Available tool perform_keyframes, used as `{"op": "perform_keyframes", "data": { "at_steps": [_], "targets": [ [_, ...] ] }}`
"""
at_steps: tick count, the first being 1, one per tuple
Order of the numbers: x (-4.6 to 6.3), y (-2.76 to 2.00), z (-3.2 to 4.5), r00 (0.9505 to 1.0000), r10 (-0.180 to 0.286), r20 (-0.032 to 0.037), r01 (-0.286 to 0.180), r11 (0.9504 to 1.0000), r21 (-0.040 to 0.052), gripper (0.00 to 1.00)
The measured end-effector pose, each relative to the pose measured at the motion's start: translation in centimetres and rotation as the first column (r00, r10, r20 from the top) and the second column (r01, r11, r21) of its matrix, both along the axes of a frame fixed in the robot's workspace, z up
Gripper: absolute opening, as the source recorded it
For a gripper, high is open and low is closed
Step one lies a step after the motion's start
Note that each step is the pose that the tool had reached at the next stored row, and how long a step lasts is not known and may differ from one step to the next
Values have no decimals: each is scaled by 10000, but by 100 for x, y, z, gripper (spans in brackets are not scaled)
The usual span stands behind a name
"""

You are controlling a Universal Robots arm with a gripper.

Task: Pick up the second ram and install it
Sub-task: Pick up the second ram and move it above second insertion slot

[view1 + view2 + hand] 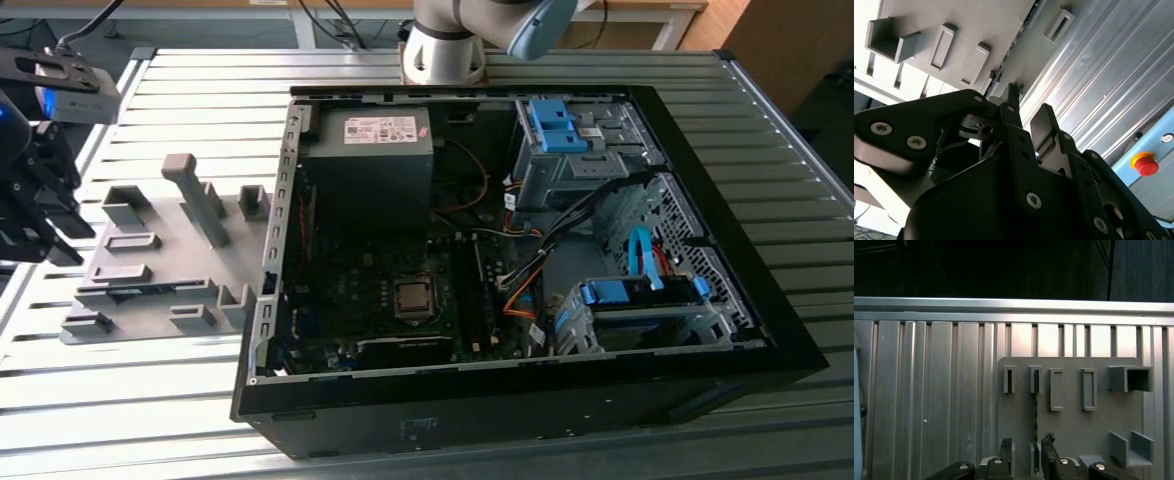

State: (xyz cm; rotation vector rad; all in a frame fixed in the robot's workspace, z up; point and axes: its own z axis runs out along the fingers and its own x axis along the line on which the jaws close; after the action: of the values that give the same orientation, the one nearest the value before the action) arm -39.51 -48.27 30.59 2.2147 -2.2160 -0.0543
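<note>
1. I watched the black two-fingered gripper (40,240) hang over the slatted aluminium table (174,70), off the far edge of the flat grey plastic fixture plate (160,240), on the exterior view's left of it.
2. The second ram (144,289), a thin, narrow blue-green circuit-board strip, stood on edge in a slot of that plate, held between small grey blocks near the plate's front edge.
3. In the first wrist view the strip (1035,420) appeared edge-on as a dark line running across the plate (1074,425) from one of the slotted blocks towards the gripper (1027,445).
4. The jaws stood partly apart and gripped nothing; the line of the strip ran into the gap between the two fingers (1048,447).
5. In the second wrist view the gripper (1026,107) showed the same gap, with the strip (1013,46) beyond the tips and apart from them.
6. The open black computer case (534,410) lay just beside the plate, on the exterior view's right of it.
7. I could not tell whether its memory slots were filled.
</note>
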Motion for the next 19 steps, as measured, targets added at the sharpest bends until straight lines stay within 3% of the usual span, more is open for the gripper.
{"op": "perform_keyframes", "data": {
  "at_steps": [19],
  "targets": [
    [0, 0, 79, 10000, 0, 0, 0, 10000, 0, 37]
  ]
}}
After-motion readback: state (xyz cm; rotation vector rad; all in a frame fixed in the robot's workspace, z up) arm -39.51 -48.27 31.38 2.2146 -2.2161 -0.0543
